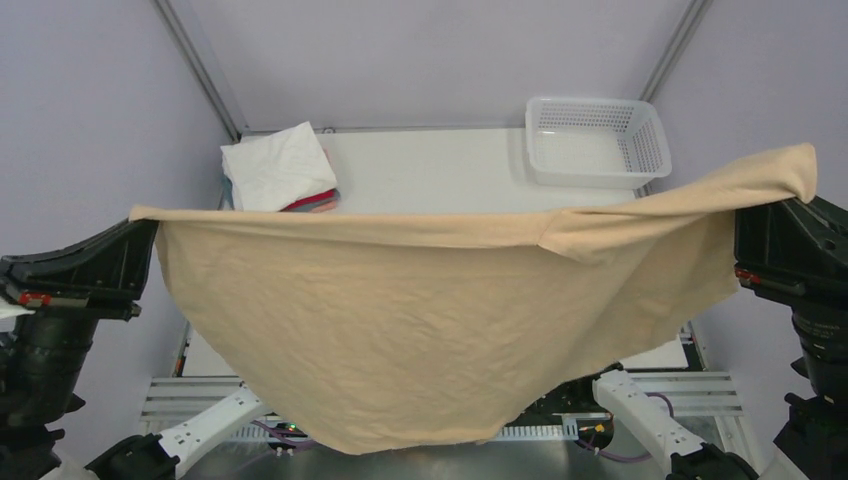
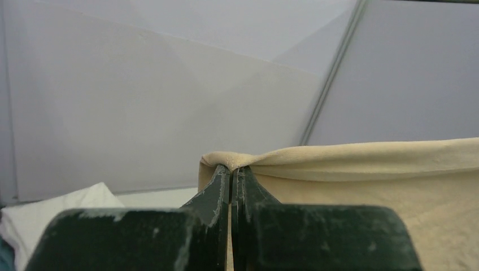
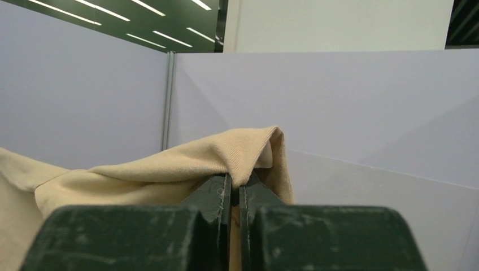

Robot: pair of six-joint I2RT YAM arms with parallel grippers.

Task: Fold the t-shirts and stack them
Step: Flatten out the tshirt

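The tan t-shirt (image 1: 420,320) hangs spread wide in the air between both arms, above the table's near half. My left gripper (image 1: 148,216) is shut on its left corner; in the left wrist view my gripper (image 2: 233,168) pinches the tan cloth (image 2: 361,164). My right gripper (image 1: 795,185) is shut on the right corner, held higher; in the right wrist view my gripper (image 3: 234,179) pinches the cloth (image 3: 186,164). A stack of folded shirts, white on top (image 1: 278,166) with red/pink beneath (image 1: 318,202), lies at the table's back left.
A white plastic mesh basket (image 1: 597,140) stands at the table's back right. The white table (image 1: 430,170) shows behind the hanging shirt. Grey enclosure walls stand on three sides. The folded white shirt also shows low in the left wrist view (image 2: 51,214).
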